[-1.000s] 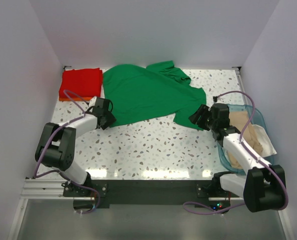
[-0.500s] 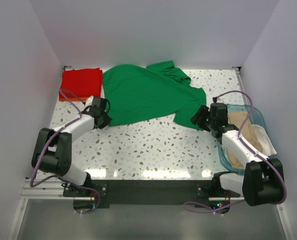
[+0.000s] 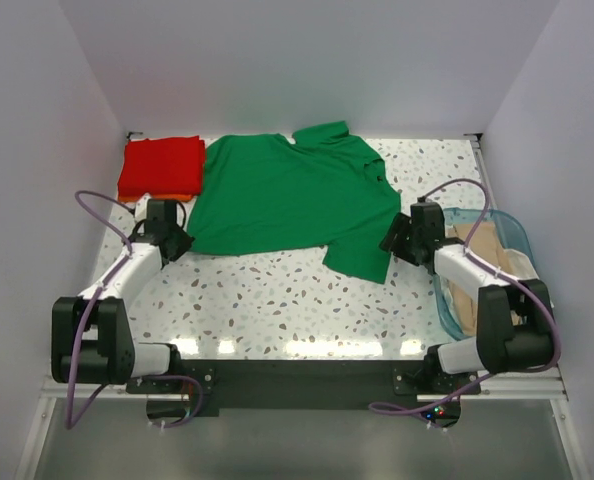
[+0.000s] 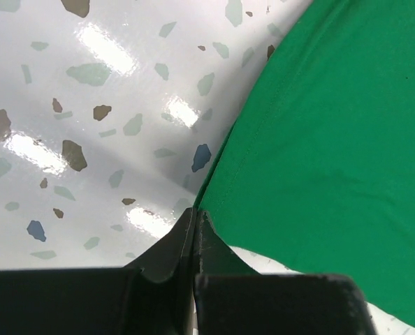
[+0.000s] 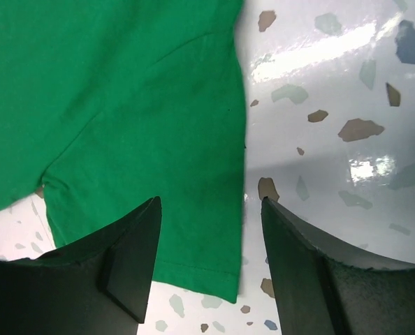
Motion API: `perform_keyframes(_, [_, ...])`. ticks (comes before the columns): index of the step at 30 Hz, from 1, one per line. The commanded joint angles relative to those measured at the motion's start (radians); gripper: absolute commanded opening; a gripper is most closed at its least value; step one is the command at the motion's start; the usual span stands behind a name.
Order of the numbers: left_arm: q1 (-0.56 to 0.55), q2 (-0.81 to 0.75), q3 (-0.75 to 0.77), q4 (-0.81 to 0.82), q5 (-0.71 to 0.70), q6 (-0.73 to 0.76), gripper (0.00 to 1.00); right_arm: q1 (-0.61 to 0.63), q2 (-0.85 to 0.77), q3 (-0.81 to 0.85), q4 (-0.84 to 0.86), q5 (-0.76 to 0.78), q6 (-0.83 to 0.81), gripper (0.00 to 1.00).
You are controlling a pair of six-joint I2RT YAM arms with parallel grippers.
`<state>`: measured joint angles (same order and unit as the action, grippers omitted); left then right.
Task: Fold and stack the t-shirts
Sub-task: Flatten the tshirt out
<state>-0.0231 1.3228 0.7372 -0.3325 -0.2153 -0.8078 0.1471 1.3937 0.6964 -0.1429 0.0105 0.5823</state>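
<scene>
I judged the spreading-out step was in hand: green t-shirt (image 3: 287, 200) lay far-centre, left gripper (image 4: 195, 218) clamped on its near-left hem, right gripper (image 5: 211, 209) w/ jaws wide over its right edge, holding nothing, so next it needed to pinch there.

Near side, speckled white tabletop (image 3: 277, 300) is open; translucent blue plastic basket (image 3: 514, 232) blocks the right, folded red t-shirt (image 3: 162, 165) far left.
</scene>
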Motion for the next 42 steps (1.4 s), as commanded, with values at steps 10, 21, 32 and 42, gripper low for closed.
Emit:
perform_keyframes(10, [0.023, -0.048, -0.019, 0.003, 0.037, 0.029, 0.0, 0.173, 0.033, -0.037, -0.047, 0.218, 0.03, 0.61])
perform_keyframes(21, [0.023, -0.074, -0.033, 0.009, 0.047, 0.025, 0.0, 0.256, 0.024, -0.031, -0.116, 0.302, 0.077, 0.58])
perform_keyframes(32, [0.023, -0.099, -0.038, 0.012, 0.057, 0.03, 0.0, 0.382, 0.119, 0.0, -0.187, 0.341, 0.145, 0.27])
perform_keyframes(42, [0.023, -0.172, -0.087, -0.011, 0.037, 0.018, 0.0, 0.387, -0.247, -0.09, -0.34, 0.307, 0.159, 0.0])
